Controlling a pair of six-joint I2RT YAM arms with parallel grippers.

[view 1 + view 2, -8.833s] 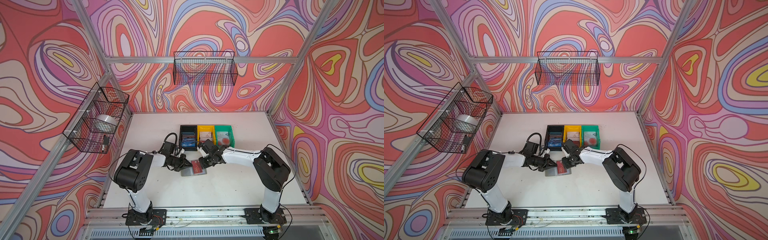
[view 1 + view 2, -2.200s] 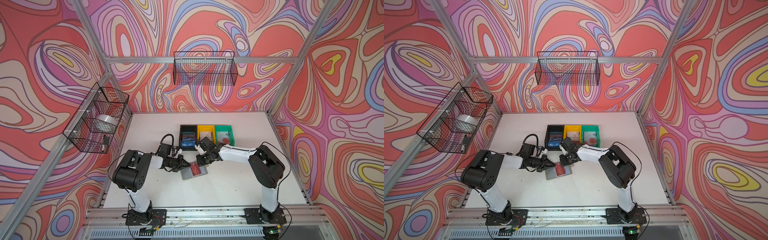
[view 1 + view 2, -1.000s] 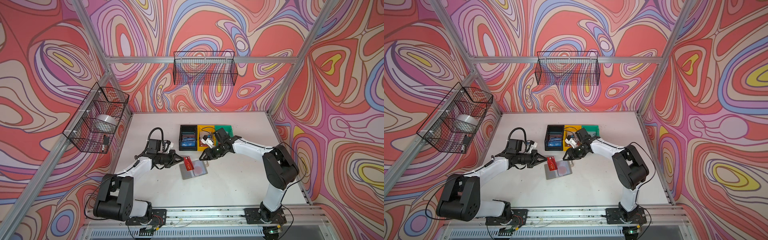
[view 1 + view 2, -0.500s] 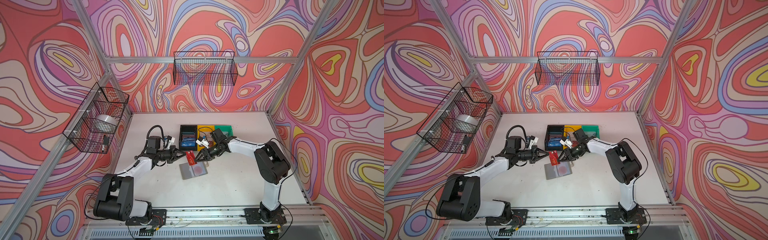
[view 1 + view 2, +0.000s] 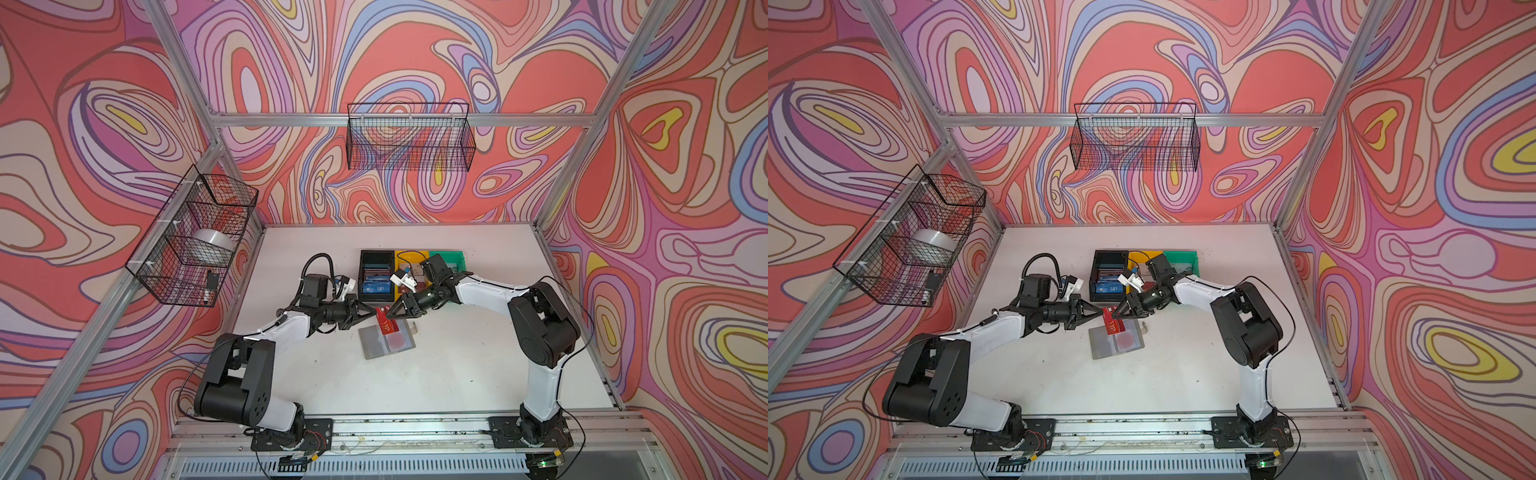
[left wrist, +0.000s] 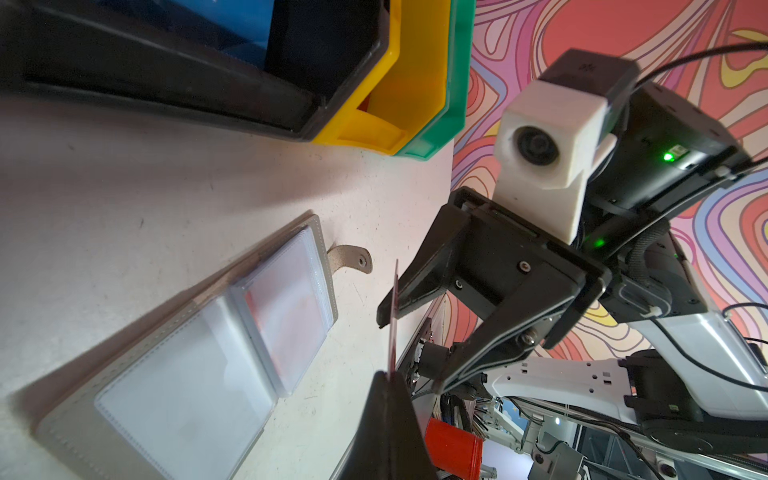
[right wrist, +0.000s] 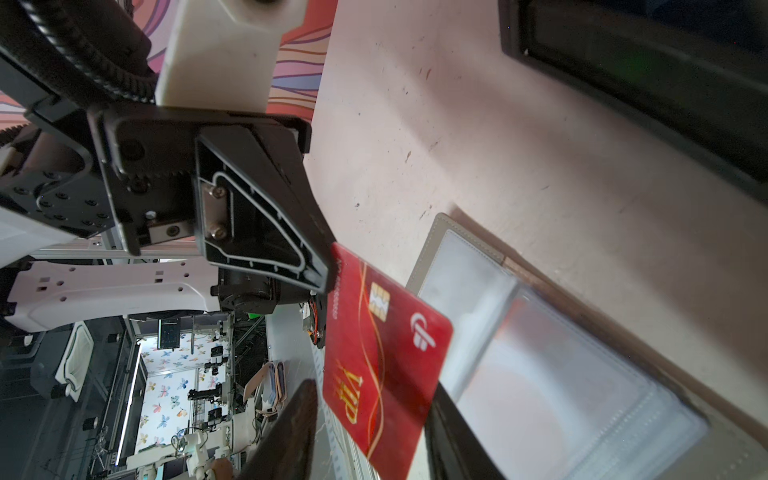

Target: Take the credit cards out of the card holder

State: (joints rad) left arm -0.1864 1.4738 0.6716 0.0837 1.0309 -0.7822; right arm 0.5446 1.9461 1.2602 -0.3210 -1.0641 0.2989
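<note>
The grey card holder (image 5: pixel 376 347) (image 5: pixel 1106 347) lies open and flat on the table, its tab towards the right arm. A reddish round mark (image 5: pixel 397 340) shows through one clear sleeve. My left gripper (image 5: pixel 371 312) (image 5: pixel 1100 312) is shut on one edge of a red credit card (image 5: pixel 384 321) (image 7: pixel 382 353), held just above the holder. In the left wrist view that card (image 6: pixel 394 316) stands edge-on. My right gripper (image 5: pixel 390 316) (image 7: pixel 372 390) faces the left one, open, with a finger on each side of the card's other end. A blue card (image 5: pixel 377 287) lies in the black bin.
Black (image 5: pixel 376 259), yellow (image 5: pixel 409 257) and green (image 5: pixel 453 258) bins stand side by side just behind the grippers. Two wire baskets hang on the walls, one at the back (image 5: pixel 409 137) and one on the left (image 5: pixel 195 241). The right arm reaches over the yellow bin.
The left gripper has lifted the red card slightly and turned it. The right gripper has risen and opened beside the card, and its fingers now straddle the free end.
</note>
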